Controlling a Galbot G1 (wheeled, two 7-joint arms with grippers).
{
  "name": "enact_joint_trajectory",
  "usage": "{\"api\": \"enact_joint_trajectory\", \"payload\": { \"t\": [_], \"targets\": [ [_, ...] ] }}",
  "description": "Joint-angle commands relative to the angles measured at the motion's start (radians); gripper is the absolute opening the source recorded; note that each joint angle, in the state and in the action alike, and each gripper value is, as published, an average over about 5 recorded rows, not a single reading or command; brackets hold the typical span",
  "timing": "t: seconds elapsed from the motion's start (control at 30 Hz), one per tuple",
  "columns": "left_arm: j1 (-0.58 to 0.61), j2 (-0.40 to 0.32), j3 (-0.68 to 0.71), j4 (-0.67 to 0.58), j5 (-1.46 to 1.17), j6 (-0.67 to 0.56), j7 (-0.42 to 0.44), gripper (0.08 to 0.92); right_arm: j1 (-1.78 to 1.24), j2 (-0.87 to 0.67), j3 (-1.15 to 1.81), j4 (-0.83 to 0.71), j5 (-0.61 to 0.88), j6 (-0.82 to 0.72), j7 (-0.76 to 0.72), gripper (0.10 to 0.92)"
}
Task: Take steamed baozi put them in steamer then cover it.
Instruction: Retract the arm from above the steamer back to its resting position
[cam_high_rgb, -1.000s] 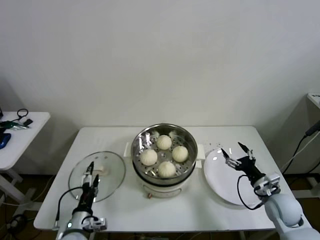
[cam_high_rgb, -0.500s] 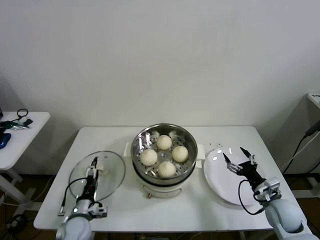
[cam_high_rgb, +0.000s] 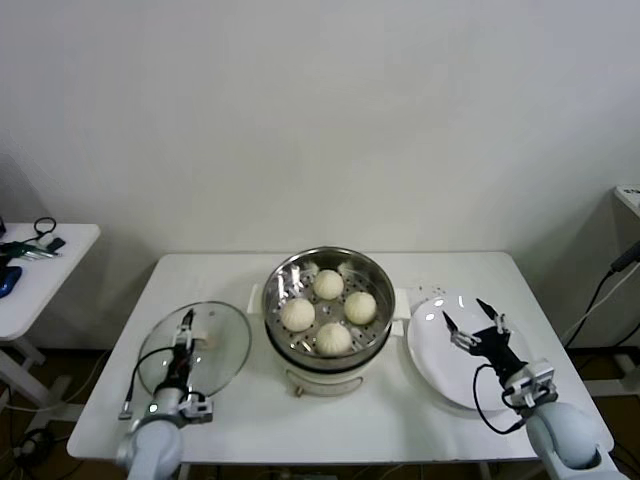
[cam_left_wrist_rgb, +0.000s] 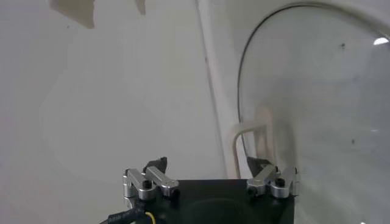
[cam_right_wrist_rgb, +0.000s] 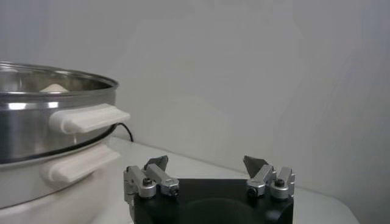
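White table (cam_high_rgb: 240, 400) under white wall. Four cream-white round buns (cam_high_rgb: 331, 310) inside shiny steel steamer (cam_high_rgb: 372, 278). Left gripper (cam_high_rgb: 186, 338) spread over flat glass lid (cam_high_rgb: 222, 340), cream handle (cam_left_wrist_rgb: 251, 135) near its right-hand finger, long axis crosswise. Right gripper (cam_high_rgb: 470, 320) spread above white plate (cam_high_rgb: 435, 355).

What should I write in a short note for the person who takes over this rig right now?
Left tool: open, over the cover near its handle, holding nothing.
Right tool: open and empty, over the white plate.
All four steamed baozi sit in the steamer at the middle of the table.
The cover lies flat on the table on the robot's left side of the steamer.
Done: loading the baozi.
Left: grasp the cover by its handle, lift it and set it on the steamer.
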Motion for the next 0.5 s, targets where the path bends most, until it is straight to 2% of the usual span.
{"api": "enact_joint_trajectory", "payload": {
  "t": [0.03,0.23,0.33,0.5],
  "targets": [
    [-0.056,0.007,0.008,0.062,-0.025,0.007,-0.028,0.823,-0.002,0.004,0.002,-0.007,-0.013,0.007,-0.007,0.823],
    [-0.068,0.012,0.016,0.082,-0.054,-0.004,-0.032,0.817,-0.006,0.010,0.006,-0.011,-0.024,0.012,-0.014,0.823],
    [-0.067,0.013,0.017,0.083,-0.066,-0.010,-0.032,0.764,-0.007,0.012,0.007,-0.013,-0.029,0.015,-0.018,0.823],
    [-0.058,0.015,0.017,0.079,-0.089,-0.015,-0.025,0.619,-0.006,0.018,0.008,-0.018,-0.041,0.020,-0.024,0.823]
  ]
}}
